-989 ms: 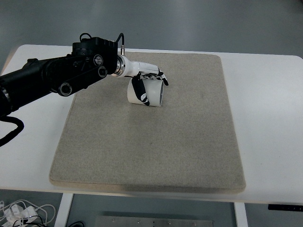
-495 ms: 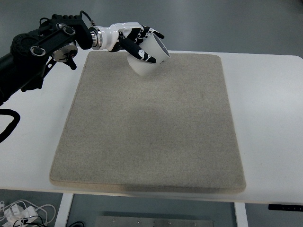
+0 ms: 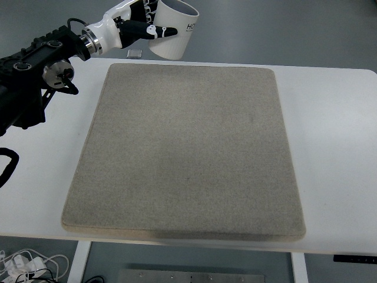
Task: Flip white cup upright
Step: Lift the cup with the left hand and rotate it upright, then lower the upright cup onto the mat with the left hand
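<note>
**White cup held high at the top of the frame**

White cup [image 3: 174,29] is in the upper left part of the frame, close to the top edge, and it is lifted in the air — it does not touch the mat or the table. Its rim is partly cut by the top border of the picture, and the opening seems to point up and a little away from the camera, so the cup looks nearly upright, slightly tilted. Some dark letters are on its side, but they are too small to read fully.

The left hand [image 3: 139,22] grasps the cup from the left side; its white and black fingers [image 3: 159,32] are wrapped on the cup wall. The black left arm [image 3: 35,65] enters from the left edge of the frame and reaches up toward the top.

Below the cup lies the large grey-beige mat [image 3: 185,153], which covers the middle of the white table [image 3: 333,147]. A small grey object [image 3: 135,54] is just beyond the back edge of the table, above the upper left corner of the mat — what it is, I cannot tell.
</note>
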`<state>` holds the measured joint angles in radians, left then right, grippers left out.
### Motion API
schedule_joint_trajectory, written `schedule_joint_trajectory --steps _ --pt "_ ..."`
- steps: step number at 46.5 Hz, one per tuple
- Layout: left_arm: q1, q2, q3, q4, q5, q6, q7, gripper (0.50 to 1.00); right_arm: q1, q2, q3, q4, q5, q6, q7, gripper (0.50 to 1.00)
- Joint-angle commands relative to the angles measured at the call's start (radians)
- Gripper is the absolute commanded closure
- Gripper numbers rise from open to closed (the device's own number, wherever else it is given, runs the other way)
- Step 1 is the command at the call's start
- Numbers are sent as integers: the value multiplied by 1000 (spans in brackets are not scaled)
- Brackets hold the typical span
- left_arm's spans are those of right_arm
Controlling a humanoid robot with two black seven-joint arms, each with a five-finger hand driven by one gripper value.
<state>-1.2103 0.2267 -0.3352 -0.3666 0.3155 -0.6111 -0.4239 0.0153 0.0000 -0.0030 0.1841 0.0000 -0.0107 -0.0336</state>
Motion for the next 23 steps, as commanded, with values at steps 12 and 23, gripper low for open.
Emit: schedule_joint_trajectory --steps 12,23 --pt "150 -13 -45 2 11 5 -187 917 0 0 0 0 0 0 0 548" --pt "204 -50 -35 14 16 36 -187 881 0 0 0 0 0 0 0 548"
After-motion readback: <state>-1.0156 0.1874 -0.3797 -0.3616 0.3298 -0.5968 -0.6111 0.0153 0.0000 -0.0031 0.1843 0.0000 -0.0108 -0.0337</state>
